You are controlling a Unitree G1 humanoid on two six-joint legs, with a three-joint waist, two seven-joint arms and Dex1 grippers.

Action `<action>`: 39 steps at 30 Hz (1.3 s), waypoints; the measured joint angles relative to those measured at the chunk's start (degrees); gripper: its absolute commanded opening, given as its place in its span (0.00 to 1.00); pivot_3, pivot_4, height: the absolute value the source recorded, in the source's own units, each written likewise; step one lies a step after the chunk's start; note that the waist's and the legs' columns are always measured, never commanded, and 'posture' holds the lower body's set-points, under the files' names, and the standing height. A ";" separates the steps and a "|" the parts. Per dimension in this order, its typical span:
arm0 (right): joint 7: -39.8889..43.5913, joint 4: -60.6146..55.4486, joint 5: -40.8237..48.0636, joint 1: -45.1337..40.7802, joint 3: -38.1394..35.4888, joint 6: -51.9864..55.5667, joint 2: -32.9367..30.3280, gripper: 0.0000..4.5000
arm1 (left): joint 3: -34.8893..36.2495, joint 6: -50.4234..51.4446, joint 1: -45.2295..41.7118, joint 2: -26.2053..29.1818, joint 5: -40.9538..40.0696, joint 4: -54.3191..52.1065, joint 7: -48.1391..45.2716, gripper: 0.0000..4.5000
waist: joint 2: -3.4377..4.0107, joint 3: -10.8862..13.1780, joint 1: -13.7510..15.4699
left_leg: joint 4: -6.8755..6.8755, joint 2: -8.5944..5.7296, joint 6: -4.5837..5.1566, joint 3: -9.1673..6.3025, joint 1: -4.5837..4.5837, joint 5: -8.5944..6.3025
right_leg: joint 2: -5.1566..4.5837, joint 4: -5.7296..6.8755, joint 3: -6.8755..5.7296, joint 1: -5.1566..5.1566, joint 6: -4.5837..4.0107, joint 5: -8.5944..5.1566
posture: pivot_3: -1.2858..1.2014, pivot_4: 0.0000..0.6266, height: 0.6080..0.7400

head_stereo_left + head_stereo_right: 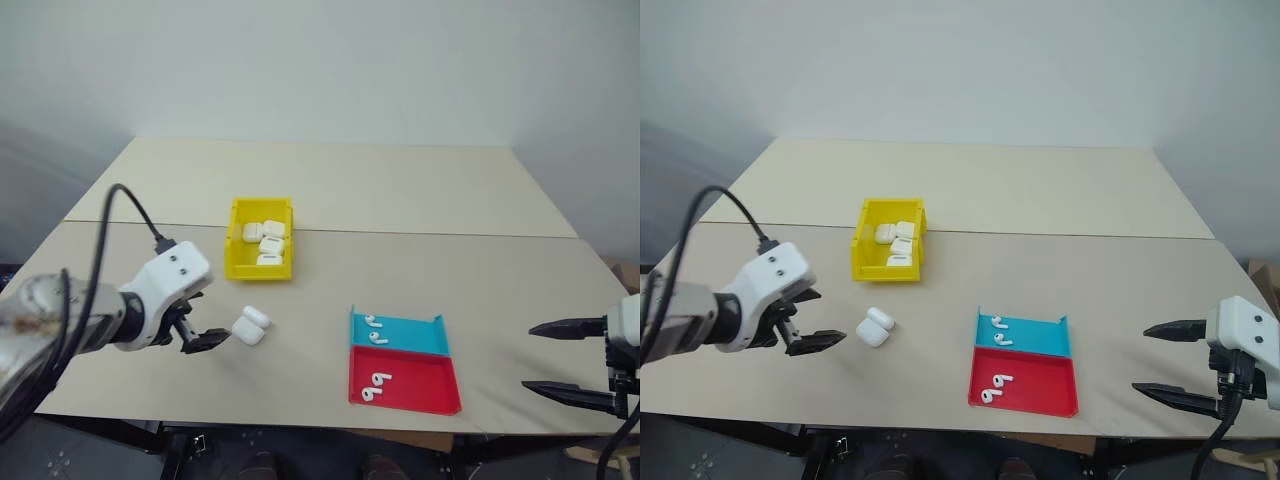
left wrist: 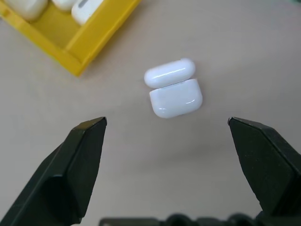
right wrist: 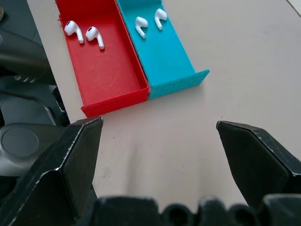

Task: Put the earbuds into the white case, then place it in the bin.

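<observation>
**A:** Starting at the fingers: how are they standing?

**B:** The left gripper [image 1: 199,335] is holding its two black fingers [image 2: 77,160] spread wide with nothing between them, and it is pointing down at the white case [image 2: 175,96]. The right gripper [image 1: 568,361] is also gaping wide and gripping nothing, hovering off the table's [image 1: 400,200] right edge.

**A:** And the case?

**B:** It is lying on the table with its lid flipped open, just beside the left fingertips at about three o'clock from them, and apart from them. The bin [image 1: 262,237] is sitting near it at roughly twelve o'clock, already holding several identical closed cases.

**A:** The earbuds?

**B:** Two are lying in the blue tray [image 1: 398,331] and two more, the earbuds [image 3: 84,34], in the red tray [image 1: 404,380]. Both trays are touching each other, well apart from the case at about four o'clock.

**A:** So how should the step go?

**B:** I judge the left arm is lining up on the case. It should be straddling the body, not the lid, closing on the flat sides so the glossy shell isn't squirting out, and keeping the opening facing up for the earbuds.
</observation>
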 measured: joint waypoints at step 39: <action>-2.51 -0.84 -3.18 3.28 1.97 -2.83 4.74 0.99 | -36.37 2.48 -27.77 -13.89 -37.99 39.29 51.07 1.00 | -0.05 0.03 -0.10 | -0.03 -0.10 -0.23 -0.06 -0.08 0.13 | -0.06 0.00 -0.01 -0.04 0.00 0.00 | 0.52 0.24 1.00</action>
